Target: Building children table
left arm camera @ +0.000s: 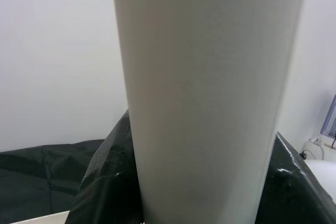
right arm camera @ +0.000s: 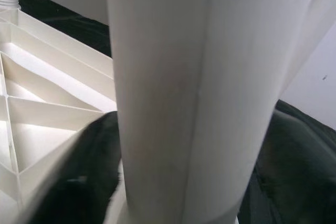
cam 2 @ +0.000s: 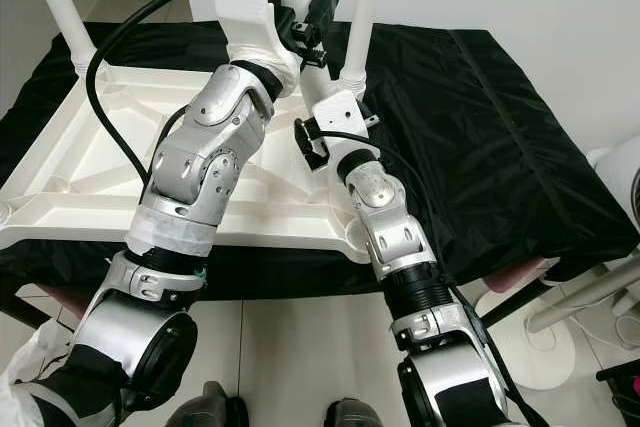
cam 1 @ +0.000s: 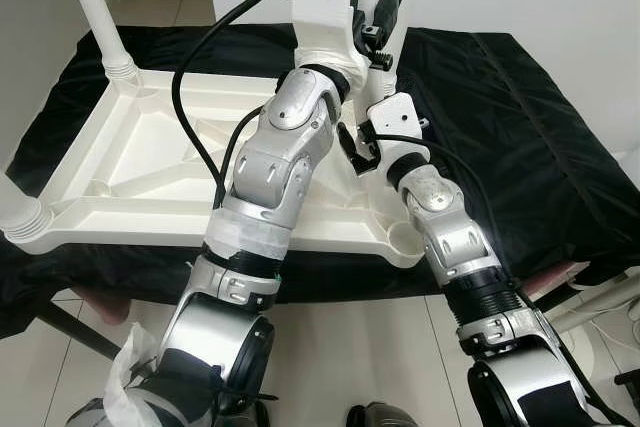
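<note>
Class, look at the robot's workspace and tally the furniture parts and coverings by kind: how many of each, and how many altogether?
Upright white table legs: 4
Upturned white table top: 1
Black cloth: 1
Total: 6

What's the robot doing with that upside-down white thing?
It is building a little table. The white tabletop lies upside down on a black cloth. Legs already stand up in three corners, such as the far-left leg. Both grippers are closed around a fourth, loose leg: the left gripper higher up, the right gripper low. The near-right corner socket is unfilled.
</note>
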Tool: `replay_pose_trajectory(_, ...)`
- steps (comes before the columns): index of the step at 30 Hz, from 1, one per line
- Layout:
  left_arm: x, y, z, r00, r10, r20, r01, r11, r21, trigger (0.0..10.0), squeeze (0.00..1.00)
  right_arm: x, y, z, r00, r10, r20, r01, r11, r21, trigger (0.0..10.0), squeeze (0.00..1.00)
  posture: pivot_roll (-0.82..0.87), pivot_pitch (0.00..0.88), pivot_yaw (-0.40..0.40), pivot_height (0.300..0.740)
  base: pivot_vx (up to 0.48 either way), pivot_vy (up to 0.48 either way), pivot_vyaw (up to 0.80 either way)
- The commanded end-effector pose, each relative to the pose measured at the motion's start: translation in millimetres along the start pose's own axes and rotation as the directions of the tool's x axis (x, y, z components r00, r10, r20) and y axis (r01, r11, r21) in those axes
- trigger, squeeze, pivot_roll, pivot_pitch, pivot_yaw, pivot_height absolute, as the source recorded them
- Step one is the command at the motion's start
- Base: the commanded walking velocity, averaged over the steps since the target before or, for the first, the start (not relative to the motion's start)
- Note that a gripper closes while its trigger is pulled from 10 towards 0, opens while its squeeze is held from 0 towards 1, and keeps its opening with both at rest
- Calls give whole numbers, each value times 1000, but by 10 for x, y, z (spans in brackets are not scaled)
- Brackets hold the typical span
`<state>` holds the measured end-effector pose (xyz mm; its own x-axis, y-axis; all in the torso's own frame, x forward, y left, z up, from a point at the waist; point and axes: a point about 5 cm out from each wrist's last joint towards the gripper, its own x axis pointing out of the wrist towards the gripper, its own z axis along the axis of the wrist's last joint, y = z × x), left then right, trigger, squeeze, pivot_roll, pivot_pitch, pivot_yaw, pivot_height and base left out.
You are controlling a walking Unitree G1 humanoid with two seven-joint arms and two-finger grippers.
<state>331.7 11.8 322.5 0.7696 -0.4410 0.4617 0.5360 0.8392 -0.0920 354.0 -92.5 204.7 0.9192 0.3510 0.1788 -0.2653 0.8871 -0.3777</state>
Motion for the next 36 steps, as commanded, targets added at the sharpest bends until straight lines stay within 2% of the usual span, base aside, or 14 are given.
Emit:
replay_pose_trajectory(1, 33, -165, 65, 999, -38, 27, 39, 999, -37, 10000, 0, 26, -19, 19, 1000, -12, 8, 12, 1000, -4, 6235, 0, -104, 25, -6, 740, 0, 0, 0)
replay_pose_trajectory(7, 35, -171, 65, 999, -41, 26, 42, 998, -35, 10000, 0, 42, -28, 34, 1000, -14, 16, 14, 1000, 1, 6235, 0, -104, 25, -6, 740, 0, 0, 0)
replay_pose_trajectory(12, 34, -176, 65, 999, -44, 26, 45, 998, -36, 10000, 0, 52, -34, 42, 1000, -16, 23, 16, 1000, 3, 2510, 0, -104, 24, -4, 740, 0, 0, 0)
replay_pose_trajectory(13, 33, -179, 65, 999, -45, 26, 46, 998, -35, 10000, 0, 55, -35, 44, 1000, -17, 24, 17, 1000, 5, 0, 0, -104, 23, -4, 740, 0, 0, 0)
replay_pose_trajectory(20, 33, -192, 69, 998, -49, 26, 49, 999, -23, 10000, 0, 54, -38, 21, 1000, -25, 13, 25, 1000, 19, 0, 0, -102, 25, -3, 740, 0, 0, 0)
replay_pose_trajectory(21, 33, -197, 71, 998, -51, 25, 52, 999, -14, 10000, 0, 51, -43, 10, 999, -37, 5, 37, 999, 17, 4510, 0, -100, 28, -4, 740, 0, 0, 0)
replay_pose_trajectory(22, 33, -197, 71, 998, -51, 25, 52, 999, -14, 10000, 0, 51, -43, 10, 999, -37, 5, 37, 999, 17, 4510, 0, -100, 28, -4, 740, 0, 0, 0)
replay_pose_trajectory(23, 30, -208, 75, 998, -64, 29, 64, 998, -10, 10000, 0, 51, -45, 3, 999, -45, 0, 45, 999, 21, 10000, 0, -100, 28, -4, 740, 0, 0, 0)
replay_pose_trajectory(24, 20, -231, 77, 995, -88, 38, 90, 995, -40, 10000, 800, 51, -43, -2, 999, -50, -3, 50, 998, 29, 10000, 0, -101, 29, -3, 740, 0, 0, 0)
replay_pose_trajectory(26, 4, -258, 86, 992, -116, 50, 120, 990, -71, 10000, 1000, 51, -38, -2, 999, -54, -4, 54, 997, 49, 10000, 0, -101, 30, -2, 740, 0, 0, 0)
replay_pose_trajectory(30, -20, -310, 107, 985, -161, 58, 165, 983, -86, 10000, 1000, 49, -32, 2, 997, -72, -8, 73, 981, 178, 10000, 0, -99, 30, -2, 740, 0, 0, 0)
replay_pose_trajectory(31, -22, -319, 109, 984, -170, 55, 174, 981, -82, 10000, 192, 47, -34, 2, 997, -78, -11, 79, 975, 206, 10000, 0, -99, 30, -2, 740, 0, 0, 0)
replay_pose_trajectory(32, -29, -321, 126, 983, -174, 65, 180, 979, -97, 10000, 0, 42, -42, -2, 996, -89, -15, 91, 969, 232, 10000, 0, -100, 31, -1, 740, 0, 0, 0)
replay_pose_trajectory(36, -56, -318, 175, 977, -192, 97, 204, 968, -143, 10000, 0, 22, -61, -13, 993, -116, -24, 118, 956, 268, 10000, 0, -99, 30, -1, 740, 0, 0, 0)
